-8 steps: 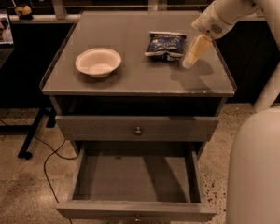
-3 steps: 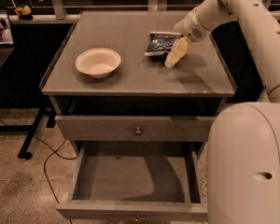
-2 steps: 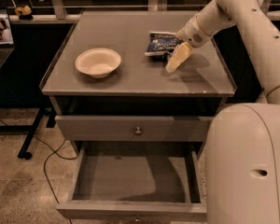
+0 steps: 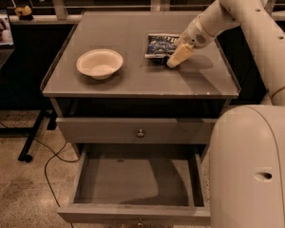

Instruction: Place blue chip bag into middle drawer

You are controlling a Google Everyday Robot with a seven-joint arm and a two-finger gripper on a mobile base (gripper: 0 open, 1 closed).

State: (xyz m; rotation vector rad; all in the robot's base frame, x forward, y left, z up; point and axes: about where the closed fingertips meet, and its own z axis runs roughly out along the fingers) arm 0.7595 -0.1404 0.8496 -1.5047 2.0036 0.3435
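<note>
The blue chip bag (image 4: 160,45) lies flat on the cabinet top (image 4: 133,80), at the back right. My gripper (image 4: 175,59) is low over the top, at the bag's front right corner and touching or nearly touching it. The middle drawer (image 4: 137,182) is pulled open below; its inside is empty and its knob (image 4: 140,222) shows at the bottom edge. The upper knobbed drawer (image 4: 109,131) above it is closed.
A white bowl (image 4: 99,63) stands on the left of the cabinet top. My arm (image 4: 237,4) reaches in from the upper right, and my white base (image 4: 251,170) stands close against the right of the open drawer. A cable and a stand leg lie on the floor at the left.
My gripper has moved left and slightly down, from right of the bag to its front right corner. The bag has shifted slightly left; the bowl and drawers have not moved.
</note>
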